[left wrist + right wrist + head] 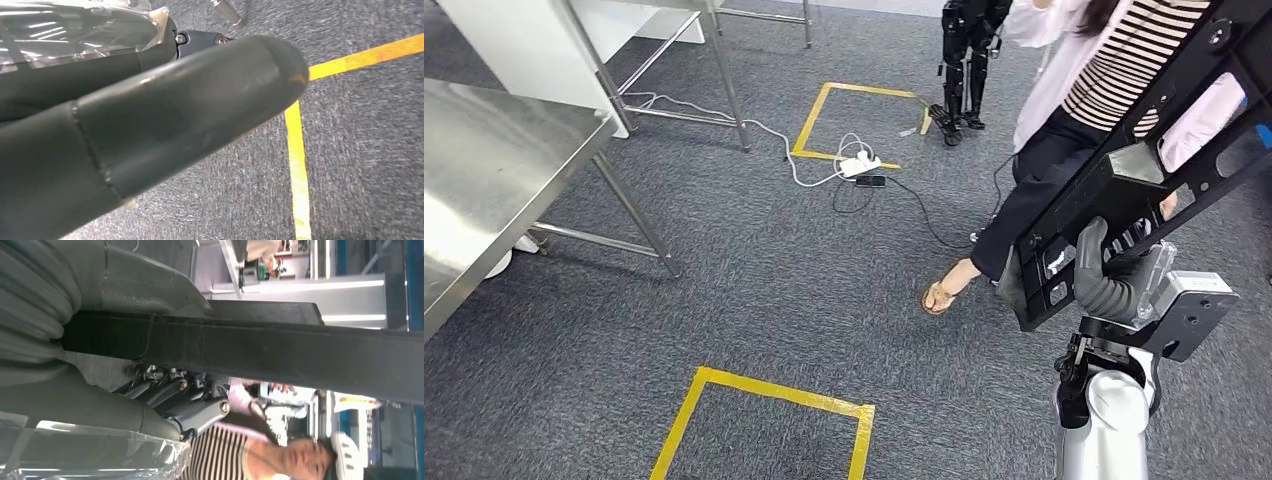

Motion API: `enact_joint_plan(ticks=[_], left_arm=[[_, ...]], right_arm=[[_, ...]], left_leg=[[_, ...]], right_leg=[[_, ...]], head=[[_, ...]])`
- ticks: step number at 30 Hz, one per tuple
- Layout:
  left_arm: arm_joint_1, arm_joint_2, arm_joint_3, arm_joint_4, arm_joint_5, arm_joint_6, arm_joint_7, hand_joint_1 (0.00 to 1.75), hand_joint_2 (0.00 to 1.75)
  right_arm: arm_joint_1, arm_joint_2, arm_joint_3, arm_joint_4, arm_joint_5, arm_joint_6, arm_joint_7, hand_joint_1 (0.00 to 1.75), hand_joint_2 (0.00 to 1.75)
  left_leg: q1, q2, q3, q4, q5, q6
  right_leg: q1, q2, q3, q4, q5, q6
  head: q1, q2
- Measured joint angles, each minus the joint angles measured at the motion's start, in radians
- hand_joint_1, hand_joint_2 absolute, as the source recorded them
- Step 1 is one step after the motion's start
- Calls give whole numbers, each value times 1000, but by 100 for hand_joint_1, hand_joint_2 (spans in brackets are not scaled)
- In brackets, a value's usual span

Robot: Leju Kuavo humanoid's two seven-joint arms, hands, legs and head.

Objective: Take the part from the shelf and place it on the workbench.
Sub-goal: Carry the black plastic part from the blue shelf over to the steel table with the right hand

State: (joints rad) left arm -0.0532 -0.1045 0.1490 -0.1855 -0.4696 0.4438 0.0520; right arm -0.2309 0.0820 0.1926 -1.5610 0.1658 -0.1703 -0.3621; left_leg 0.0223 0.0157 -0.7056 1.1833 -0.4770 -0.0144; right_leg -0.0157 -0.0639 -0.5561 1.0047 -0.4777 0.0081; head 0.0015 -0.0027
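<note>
Part, a long black perforated panel, rides tilted in the robot's right hand, thumb and fingers clamped around its lower end above the grey carpet. In the right wrist view the fingers wrap under the part's dark edge. Whether the left hand is spread or curled cannot be told; it hangs over carpet and yellow tape. A yellow taped square lies nearest, the steel workbench at left. Just behind the part stands a person in a striped top. Farther off lie a power strip, a second taped square and another robot's legs.
</note>
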Motion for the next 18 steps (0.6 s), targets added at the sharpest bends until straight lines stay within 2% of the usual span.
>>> enact_joint_plan(ticks=[2,3,4,6,7,8,10,12,13,14,15,16,17,18], left_arm=[[-2,0,0,0,1,2,-4,0,0],[-3,0,1,0,1,3,-6,0,0],[-3,0,1,0,2,4,-8,0,0],[-2,0,1,0,2,7,-9,0,0],[-2,-1,1,0,2,8,-10,0,0],[-2,0,1,0,2,8,-10,0,0],[-5,0,2,0,2,9,-10,0,0],[-7,1,2,0,2,9,-10,0,0],[-6,0,2,0,2,9,-10,0,0],[-5,0,2,0,2,8,-10,0,0],[-5,0,2,0,2,8,-10,0,0],[-5,0,2,0,2,8,-10,0,0],[-5,0,2,0,2,7,-10,0,0],[-5,0,3,0,2,7,-10,0,0]], right_arm=[[-1,2,0,0,0,0,0,175,175],[-1,2,-1,-1,1,1,0,175,175],[-1,3,-1,-1,1,1,0,175,175],[-3,6,-1,-3,2,2,1,175,175],[-4,7,-2,-5,3,2,1,175,175],[-4,7,-2,-6,3,2,1,175,175],[-3,6,-3,-8,3,2,3,175,175],[1,4,-3,-8,3,2,4,175,175],[2,4,-3,-8,3,2,4,175,175],[2,3,-4,-8,3,2,5,175,175],[1,3,-4,-8,3,2,5,175,175],[0,3,-4,-8,3,2,5,175,175],[-1,3,-4,-8,3,2,5,175,175],[-3,3,-4,-8,3,2,5,175,175]], left_leg=[[-4,37,63,-114,37,5],[-8,48,77,-142,42,10],[-13,45,78,-147,39,16],[-17,21,79,-155,44,31],[-16,11,82,-160,47,40],[-14,1,86,-166,51,48],[-12,-21,89,-170,55,58],[-13,-48,88,-170,56,60],[-13,-62,88,-169,56,60],[-13,-76,89,-169,56,60],[-12,-89,90,-168,56,59],[-12,-101,91,-168,57,56],[-13,-113,89,-167,57,52],[-14,-122,86,-166,59,46]], right_leg=[[6,-16,2,2,-6,9],[9,-23,3,3,-8,14],[12,-31,3,3,-10,19],[12,-44,7,2,-14,31],[10,-33,5,12,-23,35],[7,-12,-7,41,-39,36],[2,38,-64,160,-90,32],[0,57,-126,275,-123,35],[0,59,-135,288,-119,41],[-2,62,-124,258,-99,49],[-5,68,-96,194,-68,58],[-10,87,-63,121,-39,65],[-13,104,-35,60,-17,67],[-14,117,-18,22,-4,64]], head=[[1,0],[2,0],[3,0],[4,0],[4,0],[5,0],[8,0],[9,0],[10,0],[10,0],[10,0],[10,0],[10,0],[9,0]])
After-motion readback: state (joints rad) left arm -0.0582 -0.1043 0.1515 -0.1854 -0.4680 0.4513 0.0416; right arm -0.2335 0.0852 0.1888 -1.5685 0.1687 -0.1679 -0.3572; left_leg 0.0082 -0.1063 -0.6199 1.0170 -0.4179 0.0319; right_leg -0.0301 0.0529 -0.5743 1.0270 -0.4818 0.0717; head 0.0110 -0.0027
